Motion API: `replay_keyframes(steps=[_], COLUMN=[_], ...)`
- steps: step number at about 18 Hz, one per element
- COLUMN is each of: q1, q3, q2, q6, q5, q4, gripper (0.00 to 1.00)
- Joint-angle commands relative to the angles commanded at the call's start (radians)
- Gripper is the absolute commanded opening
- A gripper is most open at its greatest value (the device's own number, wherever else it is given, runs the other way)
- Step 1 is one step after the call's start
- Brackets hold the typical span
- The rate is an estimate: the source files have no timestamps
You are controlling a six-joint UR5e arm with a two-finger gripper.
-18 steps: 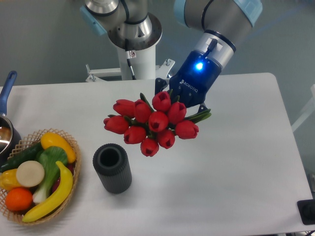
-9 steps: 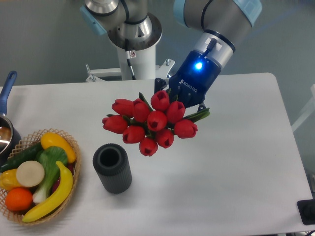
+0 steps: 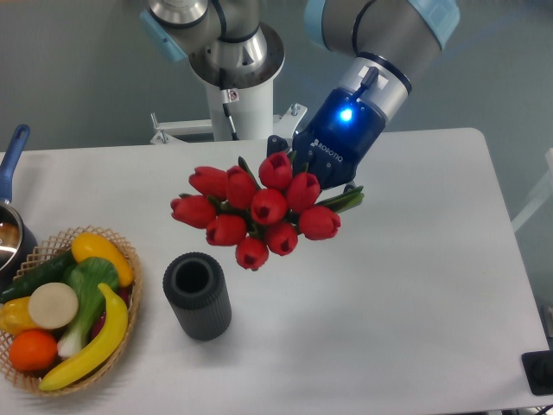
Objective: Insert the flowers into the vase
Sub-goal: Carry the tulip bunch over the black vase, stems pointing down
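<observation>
A tight bunch of glossy red tulips, the flowers [image 3: 257, 210], hangs above the table's middle with green leaves poking out at its right. My gripper [image 3: 309, 172] is shut on the stems behind the heads; its fingertips are hidden by the blooms. The vase [image 3: 198, 296], a short dark ribbed cylinder with an open round mouth, stands upright on the table below and left of the bunch. The lowest tulip head is apart from the vase's mouth, up and to its right.
A woven basket [image 3: 130, 259] of fruit and vegetables sits at the left front edge, close to the vase. A pot with a blue handle [image 3: 10, 164] is at the far left. The robot's white base column [image 3: 233, 95] stands behind the table.
The arm has carried the flowers a little to the left and up, bringing the bunch closer over the vase. The vase and basket have not moved.
</observation>
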Motion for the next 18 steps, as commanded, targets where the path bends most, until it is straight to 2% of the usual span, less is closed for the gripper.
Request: replay_keyframes(steps=[4, 9, 13, 18], q1=[-0.037, -0.115, -0.147, -0.147], q3=[0.018, 0.074, 0.055, 0.035], q2=[-0.055, -0.11, -0.107, -0.101], q6=[0.055, 0.06, 0.055, 0.054], q5=[-0.107, -0.126, -0.128, -0.128], q4=[0.026, 0.028, 0.028, 0.026], gripper=[0.25, 0.25, 0.25, 0.25])
